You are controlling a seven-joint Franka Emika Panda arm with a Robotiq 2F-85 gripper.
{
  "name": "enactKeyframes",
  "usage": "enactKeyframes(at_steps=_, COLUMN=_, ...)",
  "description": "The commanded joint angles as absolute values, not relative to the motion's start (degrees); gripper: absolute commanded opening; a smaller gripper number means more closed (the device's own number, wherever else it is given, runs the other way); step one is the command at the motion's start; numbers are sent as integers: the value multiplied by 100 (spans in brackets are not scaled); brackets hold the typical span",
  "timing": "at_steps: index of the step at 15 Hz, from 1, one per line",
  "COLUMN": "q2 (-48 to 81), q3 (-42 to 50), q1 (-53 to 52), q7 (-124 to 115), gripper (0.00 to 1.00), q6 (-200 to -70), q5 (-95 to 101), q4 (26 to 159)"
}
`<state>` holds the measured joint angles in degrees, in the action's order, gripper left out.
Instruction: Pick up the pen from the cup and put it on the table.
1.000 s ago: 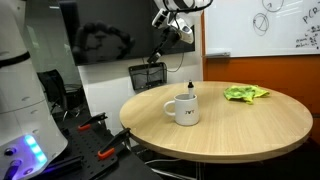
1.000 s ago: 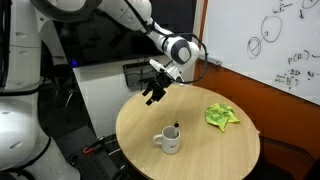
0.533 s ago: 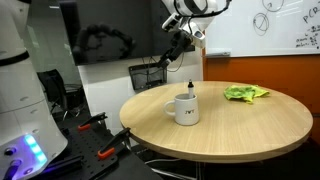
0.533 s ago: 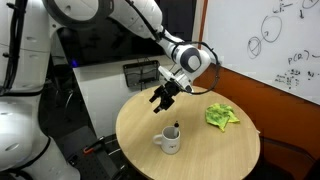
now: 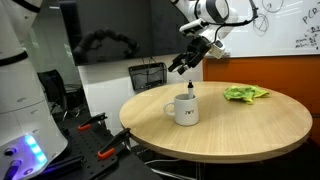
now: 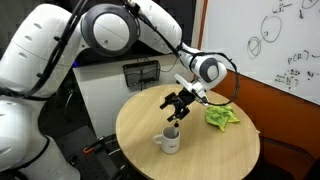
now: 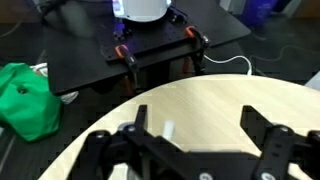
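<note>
White cup (image 5: 184,110), light wood-grain table (image 5: 240,126), green cloth (image 5: 245,94)

Room as I saw it | whiteboard (image 5: 290,25) with marker sketches hung above an orange wall (image 5: 290,72) | dark panel (image 5: 120,20) on pale wall | black wire basket hung behind round wood-grain table (image 5: 240,125) | dark floor mat (image 7: 90,45) lay below

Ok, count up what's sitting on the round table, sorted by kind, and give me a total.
White mug: 1
Pen, standing in the mug: 1
Green crumpled item: 1
Total: 3
</note>
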<state>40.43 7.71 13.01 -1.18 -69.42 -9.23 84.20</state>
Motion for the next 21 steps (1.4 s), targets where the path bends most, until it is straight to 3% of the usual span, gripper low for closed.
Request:
enactKeyframes(at_steps=1, q2=4896, q3=738, q1=1339, q7=43, gripper=100, q6=-6197, q5=-617, q4=7219)
enactKeyframes(at_steps=14, q2=6982, q3=686, q1=1565, q7=-5, gripper=96, q6=-4720, q5=-295, q4=4392)
enactKeyframes(at_steps=20, q2=7450, q3=562, q1=1714, q7=15, gripper=83, q6=-4642, q5=-356, q4=3653)
enactKeyframes(at_steps=21, q2=7441, q3=595, q1=1693, q7=22, gripper=64, q6=-4718, q5=-386, q4=3685)
